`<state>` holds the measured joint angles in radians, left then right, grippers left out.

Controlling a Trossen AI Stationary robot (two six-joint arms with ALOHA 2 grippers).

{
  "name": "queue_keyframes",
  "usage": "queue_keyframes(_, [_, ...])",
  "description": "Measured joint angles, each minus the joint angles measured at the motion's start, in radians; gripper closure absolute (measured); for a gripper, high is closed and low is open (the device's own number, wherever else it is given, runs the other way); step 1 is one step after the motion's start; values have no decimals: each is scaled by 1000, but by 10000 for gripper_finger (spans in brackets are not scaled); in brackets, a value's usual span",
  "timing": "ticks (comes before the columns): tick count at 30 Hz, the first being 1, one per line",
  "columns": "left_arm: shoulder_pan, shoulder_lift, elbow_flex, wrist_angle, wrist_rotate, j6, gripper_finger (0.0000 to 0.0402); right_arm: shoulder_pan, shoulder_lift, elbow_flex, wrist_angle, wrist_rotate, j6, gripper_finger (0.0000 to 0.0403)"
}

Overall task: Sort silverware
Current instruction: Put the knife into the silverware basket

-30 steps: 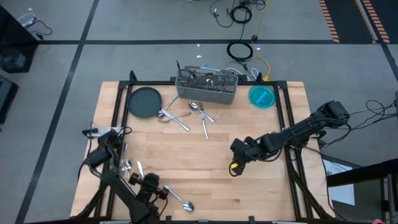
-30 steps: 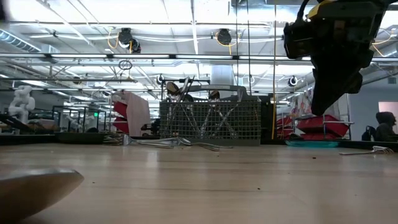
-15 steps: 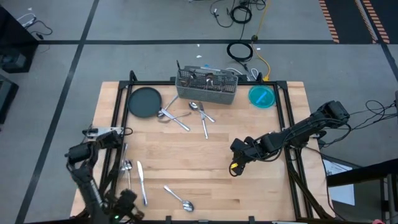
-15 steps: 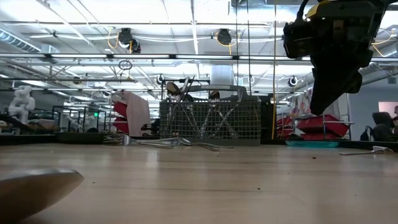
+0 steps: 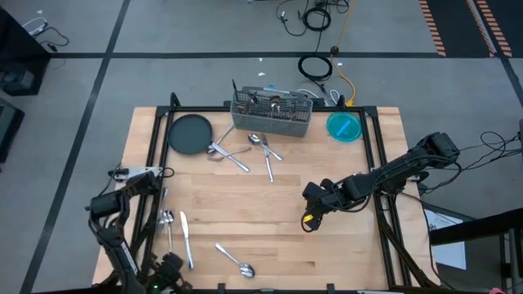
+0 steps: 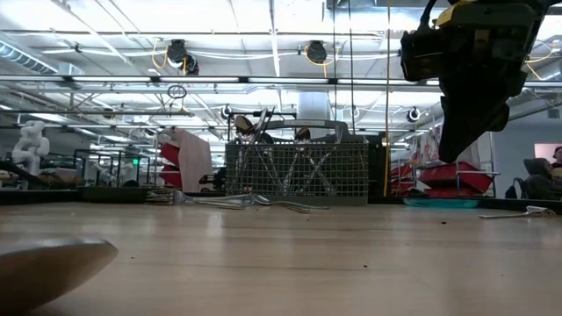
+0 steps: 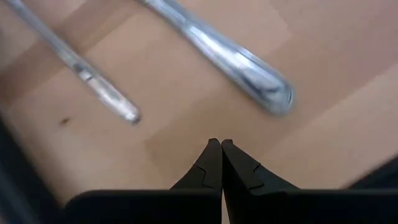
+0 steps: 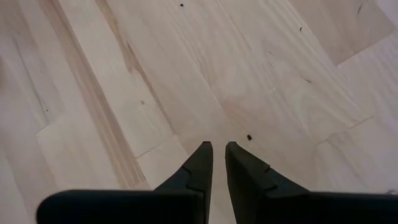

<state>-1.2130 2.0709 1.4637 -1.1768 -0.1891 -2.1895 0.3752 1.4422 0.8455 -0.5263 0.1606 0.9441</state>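
Silverware lies flat in two groups in the high view: a fork, a knife and a spoon near the near-left corner, and several pieces by the far edge. More stand in the mesh caddy. My left gripper is shut at the near edge, left of the spoon. In its wrist view it hovers just short of two handle ends. My right gripper is shut over bare wood, right of centre.
A dark round plate sits at the far left and a blue bowl at the far right, with the caddy between them. The spoon's bowl lies close to the low camera. Bare wood spans the table's middle.
My left arm has drawn back toward the table's near-left corner, its gripper moving off the knife and spoon area to the near edge, uncovering the knife. The right arm has kept still.
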Motion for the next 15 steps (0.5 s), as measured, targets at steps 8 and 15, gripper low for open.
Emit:
queue_keyframes(8, [116,0,-109,49,-66,72,401,0,0,0,-1,2,-51,369])
queue_keyframes(15, [289,0,-200,114,-271,225,401,0,0,0,-14,5,-73,369])
